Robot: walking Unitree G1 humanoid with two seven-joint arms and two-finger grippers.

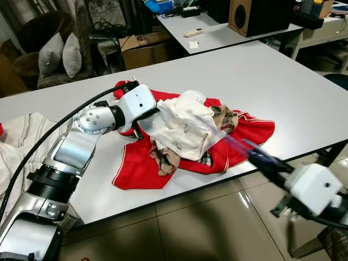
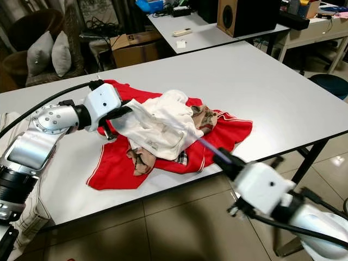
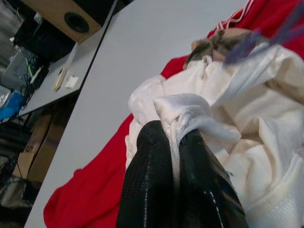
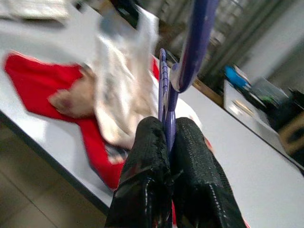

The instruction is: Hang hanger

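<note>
A pile of clothes lies on the white table (image 1: 272, 76): a white garment (image 1: 182, 122) on top, a plaid one (image 1: 163, 157) beneath it, and a red garment (image 1: 136, 174) spread flat underneath. My left gripper (image 3: 172, 133) is shut on a fold of the white garment at the pile's left side. My right gripper (image 4: 167, 126) is shut on a purple hanger (image 4: 190, 52). It holds the hanger off the table's front edge, the blurred hanger (image 1: 235, 144) pointing into the pile's right side.
A second table at the back carries a wooden speaker (image 1: 255, 16) and a remote (image 1: 193, 32). A cardboard box (image 1: 144, 49) and a chair with grey cushions (image 1: 60, 54) stand behind. More white cloth (image 1: 22, 136) lies at the table's left end. Tiled floor runs below the front edge.
</note>
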